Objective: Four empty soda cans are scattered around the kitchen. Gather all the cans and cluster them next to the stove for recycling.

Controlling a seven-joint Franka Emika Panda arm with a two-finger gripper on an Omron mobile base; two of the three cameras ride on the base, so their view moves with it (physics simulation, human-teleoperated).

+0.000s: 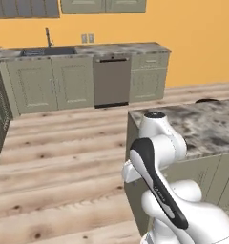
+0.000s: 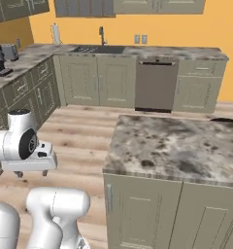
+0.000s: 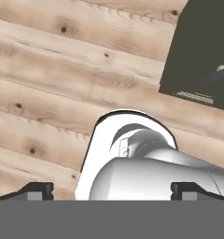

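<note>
The soda cans are out of view, and so is the stove. My gripper [image 2: 32,174] hangs low beside the arm at the left of the right base view, pointing down at the plank floor. In the hand view the gripper [image 3: 116,191] is open, its two dark fingertips [image 3: 39,190] wide apart with nothing between them. Under it lie the light wood floor [image 3: 48,70] of the kitchen and part of my own arm.
A stone-topped island [image 2: 176,146] stands close on my right, with a dark low object [image 2: 225,119] at its far edge. Along the back wall run a counter with a sink [image 2: 96,48] and a dishwasher [image 1: 111,81]. Open wood floor [image 1: 64,157] lies between.
</note>
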